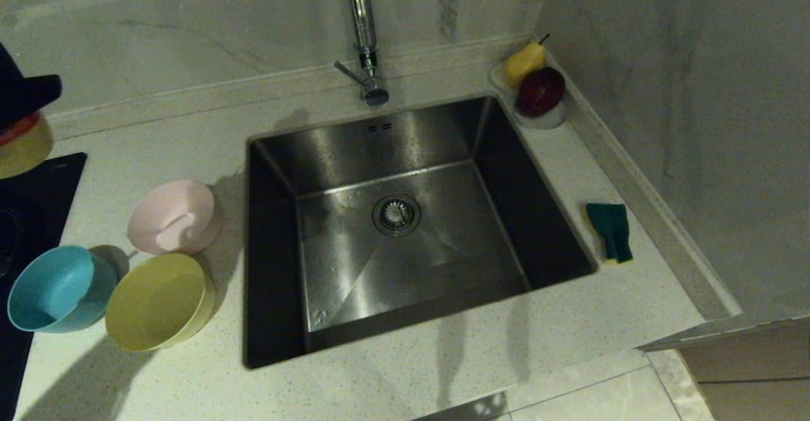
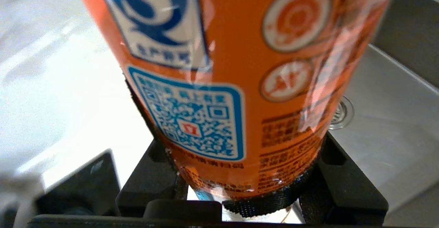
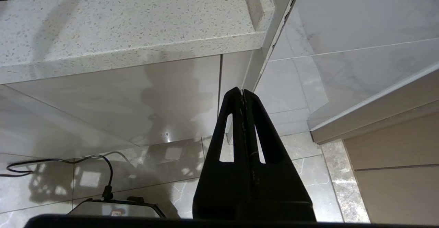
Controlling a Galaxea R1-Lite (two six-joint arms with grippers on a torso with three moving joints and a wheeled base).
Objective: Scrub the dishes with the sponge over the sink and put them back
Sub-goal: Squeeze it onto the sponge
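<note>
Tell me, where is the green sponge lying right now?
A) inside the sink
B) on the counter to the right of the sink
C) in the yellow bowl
B: the sponge lies flat on the counter, right of the sink.

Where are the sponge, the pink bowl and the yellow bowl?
sponge (image 1: 610, 230), head view, on its green face.
pink bowl (image 1: 169, 215), head view, on its inside.
yellow bowl (image 1: 155, 301), head view, on its inside.

Left gripper (image 2: 240, 190) jaws clamp orange bottle (image 2: 240, 67) w/ QR label, sink (image 2: 384, 135) behind.
</note>
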